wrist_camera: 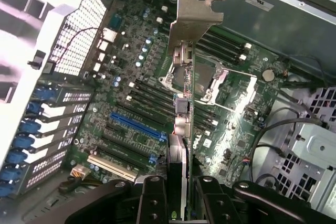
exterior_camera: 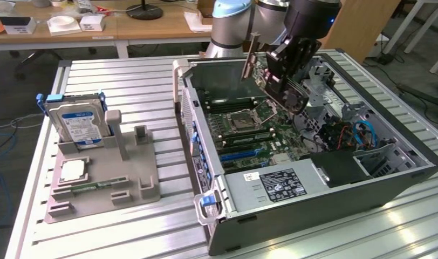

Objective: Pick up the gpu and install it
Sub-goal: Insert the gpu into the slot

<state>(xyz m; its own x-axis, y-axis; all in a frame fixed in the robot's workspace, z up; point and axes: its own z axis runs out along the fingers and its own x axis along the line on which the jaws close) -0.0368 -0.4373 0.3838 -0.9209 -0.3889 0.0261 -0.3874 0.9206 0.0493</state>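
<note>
The gripper [wrist_camera: 178, 195] pinches the gpu [wrist_camera: 191, 22] around its middle. Its fingers [wrist_camera: 152, 203] are pressed onto both faces of the thin board, and the silver bracket sticks out at one end. In the exterior view the gpu [exterior_camera: 257, 62] hangs tilted from the gripper [exterior_camera: 287, 62] over the open case [exterior_camera: 291, 210], clear of everything inside.

Beneath the gripper lies the motherboard [wrist_camera: 233, 129], and the card's edge runs across the socket [wrist_camera: 197, 80]. The blue slot [wrist_camera: 137, 125] sits below and off to one side of the card's line, not under it.

The step in hand appears to be carrying the card over and lining it up. To do this well, the card should probably be levelled and its contact edge brought square over the slot. The bracket should face the wall with the blue clips [wrist_camera: 29, 142]. The cables [exterior_camera: 363, 135] beside the gripper are a snag risk. Any descent is best made straight and slow, since a skewed edge could jam or scrape the board.
</note>
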